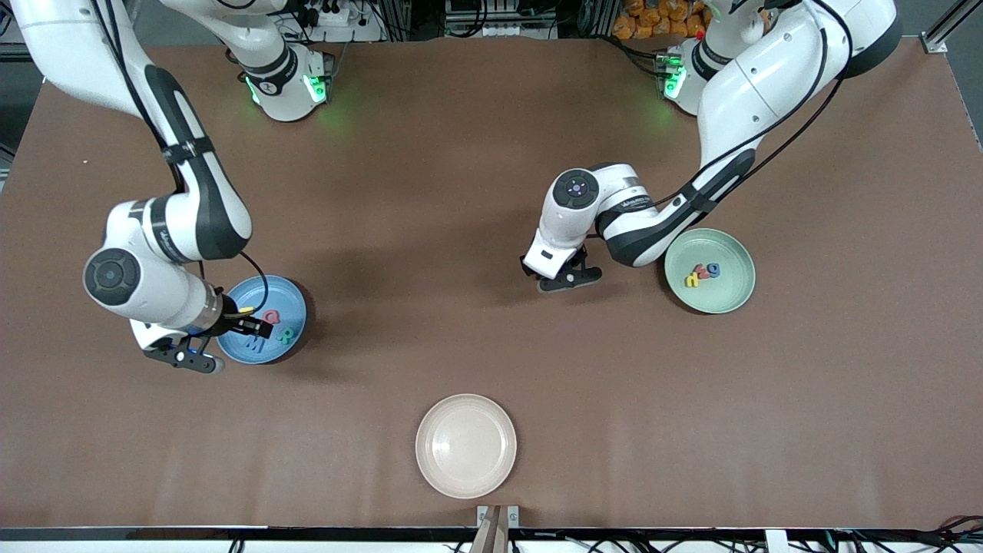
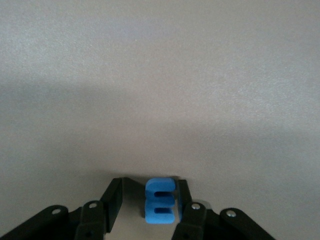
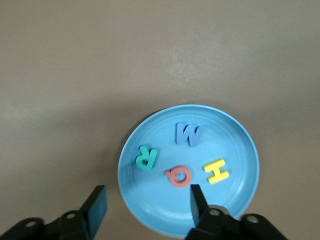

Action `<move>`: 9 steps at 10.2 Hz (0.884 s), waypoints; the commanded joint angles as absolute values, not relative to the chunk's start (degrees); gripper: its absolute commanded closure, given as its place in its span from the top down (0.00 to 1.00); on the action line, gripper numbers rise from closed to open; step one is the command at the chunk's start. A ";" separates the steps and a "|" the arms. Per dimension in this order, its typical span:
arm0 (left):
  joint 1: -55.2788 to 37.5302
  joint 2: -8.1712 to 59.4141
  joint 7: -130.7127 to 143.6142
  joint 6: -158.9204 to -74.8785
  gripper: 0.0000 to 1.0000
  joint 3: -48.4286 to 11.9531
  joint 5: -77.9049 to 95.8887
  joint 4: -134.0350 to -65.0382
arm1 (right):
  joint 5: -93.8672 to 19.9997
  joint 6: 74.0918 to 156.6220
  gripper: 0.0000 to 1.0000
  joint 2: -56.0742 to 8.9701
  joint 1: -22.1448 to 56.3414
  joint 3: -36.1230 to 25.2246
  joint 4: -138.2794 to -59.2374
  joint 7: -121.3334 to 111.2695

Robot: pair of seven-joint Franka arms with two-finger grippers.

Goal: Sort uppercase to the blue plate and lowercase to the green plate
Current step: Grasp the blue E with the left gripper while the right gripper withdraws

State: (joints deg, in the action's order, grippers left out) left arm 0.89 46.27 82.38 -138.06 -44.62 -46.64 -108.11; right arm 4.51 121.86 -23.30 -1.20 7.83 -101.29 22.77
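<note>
My right gripper [image 3: 148, 206] hangs open over the blue plate [image 3: 227, 145], with nothing between its fingers. In the plate lie the uppercase letters: blue M [image 3: 188, 133], green R [image 3: 146, 157], red Q [image 3: 178, 176] and yellow H [image 3: 216, 171]. My left gripper [image 2: 150, 186] is down at the table beside the green plate [image 1: 729, 296]. It stands open around a blue lowercase m [image 2: 160, 200], which touches one finger and is clear of the other. In the green plate lie a yellow letter [image 1: 693, 280], a red one [image 1: 699, 269] and a blue g [image 1: 713, 269].
A cream plate [image 1: 466, 445] with nothing in it sits near the table's front edge, nearer to the front camera than both coloured plates. The blue plate [image 1: 286, 296] is toward the right arm's end, the green one toward the left arm's end.
</note>
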 commanded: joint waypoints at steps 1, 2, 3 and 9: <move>0.09 45.88 84.46 -138.78 0.52 -43.95 -48.25 -108.19 | 3.08 115.08 0.94 -13.75 -0.53 8.09 -102.83 20.66; -0.17 45.88 84.46 -138.78 0.50 -43.95 -48.25 -108.11 | 2.99 112.96 1.00 -11.10 -0.53 8.09 -102.75 19.35; -0.18 45.97 84.46 -138.78 0.46 -43.95 -48.25 -108.02 | 2.99 111.11 1.00 -8.46 -0.61 8.09 -102.74 16.73; -1.76 46.23 84.11 -138.78 0.17 -42.63 -48.25 -107.67 | 1.05 101.63 1.00 2.02 -2.81 7.47 -99.43 8.28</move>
State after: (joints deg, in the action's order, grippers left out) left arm -0.35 46.15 82.40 -138.05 -43.98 -46.64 -107.93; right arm 2.31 104.24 0.29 -1.92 7.48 -100.75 10.88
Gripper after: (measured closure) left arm 0.709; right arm 0.000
